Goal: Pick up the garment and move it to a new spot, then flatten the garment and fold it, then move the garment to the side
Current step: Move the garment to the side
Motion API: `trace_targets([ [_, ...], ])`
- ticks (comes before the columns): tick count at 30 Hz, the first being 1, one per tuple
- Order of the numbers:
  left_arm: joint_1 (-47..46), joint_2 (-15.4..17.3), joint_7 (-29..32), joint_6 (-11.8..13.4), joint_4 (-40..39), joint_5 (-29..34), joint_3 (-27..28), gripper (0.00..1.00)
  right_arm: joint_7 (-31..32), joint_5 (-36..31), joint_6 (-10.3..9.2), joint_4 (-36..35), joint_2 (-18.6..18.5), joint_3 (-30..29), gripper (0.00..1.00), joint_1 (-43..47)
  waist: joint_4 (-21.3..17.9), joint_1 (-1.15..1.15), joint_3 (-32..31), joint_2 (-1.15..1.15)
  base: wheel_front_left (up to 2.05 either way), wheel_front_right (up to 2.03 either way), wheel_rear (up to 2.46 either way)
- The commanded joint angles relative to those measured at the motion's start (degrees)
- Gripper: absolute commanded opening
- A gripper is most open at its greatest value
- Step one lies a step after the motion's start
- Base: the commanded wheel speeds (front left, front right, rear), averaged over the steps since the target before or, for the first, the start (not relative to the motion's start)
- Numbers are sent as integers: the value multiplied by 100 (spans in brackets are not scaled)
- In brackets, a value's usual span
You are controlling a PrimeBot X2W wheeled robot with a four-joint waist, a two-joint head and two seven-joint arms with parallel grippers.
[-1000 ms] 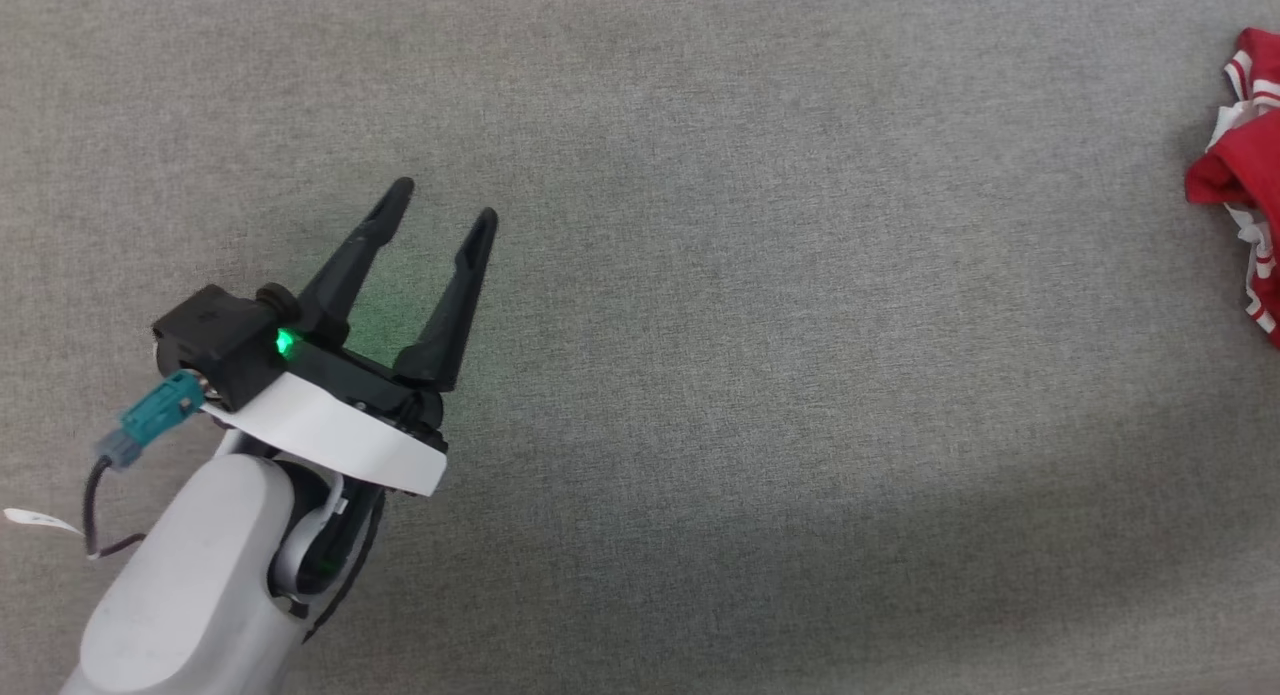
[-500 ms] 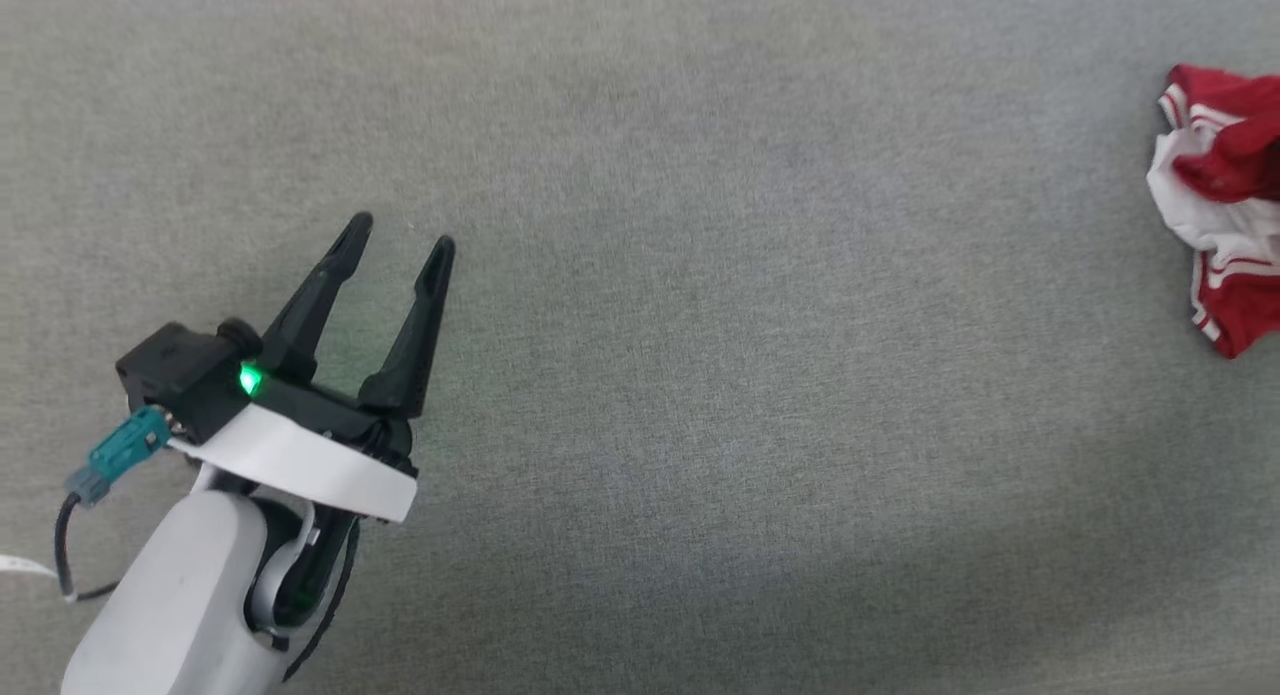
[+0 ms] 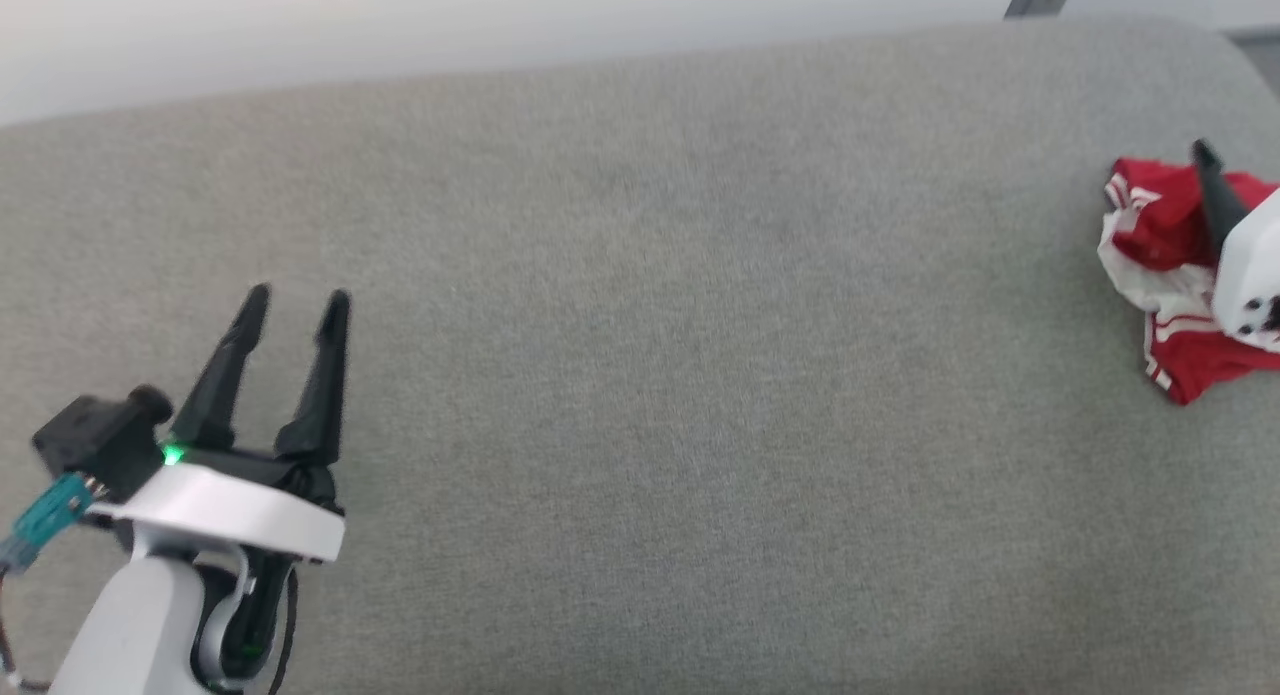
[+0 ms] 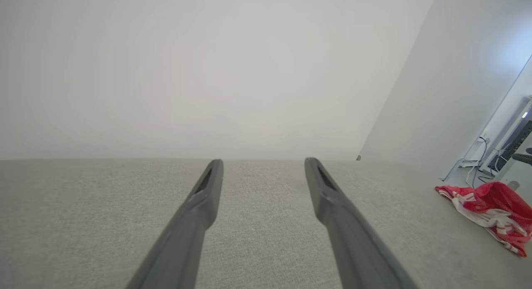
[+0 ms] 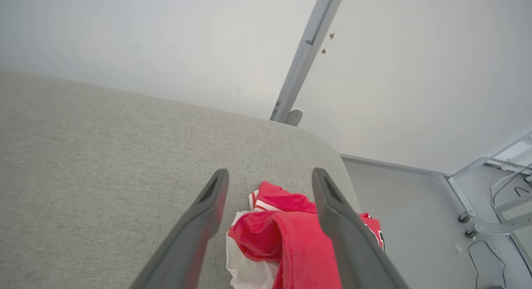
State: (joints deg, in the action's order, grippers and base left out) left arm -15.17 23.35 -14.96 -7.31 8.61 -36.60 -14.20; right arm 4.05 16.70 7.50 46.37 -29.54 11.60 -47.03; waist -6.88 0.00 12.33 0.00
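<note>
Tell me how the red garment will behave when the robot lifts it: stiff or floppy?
Probably floppy: the garment lies crumpled in soft folds, so it should hang and unfold when lifted. It looks light, thin cloth. On the rough grey fabric surface it would likely bunch when pushed, not slide.

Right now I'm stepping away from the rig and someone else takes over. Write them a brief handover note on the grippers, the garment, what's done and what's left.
Left gripper: open, empty, over the bare grey fabric surface, far from the garment.
Right gripper: open, poised over the garment, no grip.
Garment: crumpled heap near the surface's right end.
Done: no flattening or folding shows.
Left: grasp, relocate if needed, flatten, fold, move aside.
</note>
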Motion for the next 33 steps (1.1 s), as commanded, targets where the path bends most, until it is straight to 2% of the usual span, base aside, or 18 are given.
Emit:
trace_targets([
  [1, 170, -87, -30, -20, 10, 132, 220, 100, -139, 102, -2, -111, -18, 116, 100, 173, 70, 0, -262, 0, 0, 0, 0],
  [7, 689, -308, -30, -19, -36, 550, 919, 100, -671, 480, -2, -505, 66, 458, 100, 740, 184, 0, -717, 0, 0, 0, 0],
  [13, 1224, -470, -30, -19, -90, 904, 1525, 100, -1243, 542, -2, -840, 98, 601, 100, 1335, 272, 0, -1067, 0, 0, 0, 0],
  [21, 1810, -688, -30, -19, -242, 1153, 1989, 100, -1750, 378, -2, -1221, 273, 339, 100, 2077, 355, 0, -1290, 0, 0, 0, 0],
  [33, 2370, -1005, -30, -19, -511, 1421, 2455, 100, -1926, -35, -2, -2248, 770, -467, 100, 3377, 477, 0, -1543, 0, 0, 0, 0],
])
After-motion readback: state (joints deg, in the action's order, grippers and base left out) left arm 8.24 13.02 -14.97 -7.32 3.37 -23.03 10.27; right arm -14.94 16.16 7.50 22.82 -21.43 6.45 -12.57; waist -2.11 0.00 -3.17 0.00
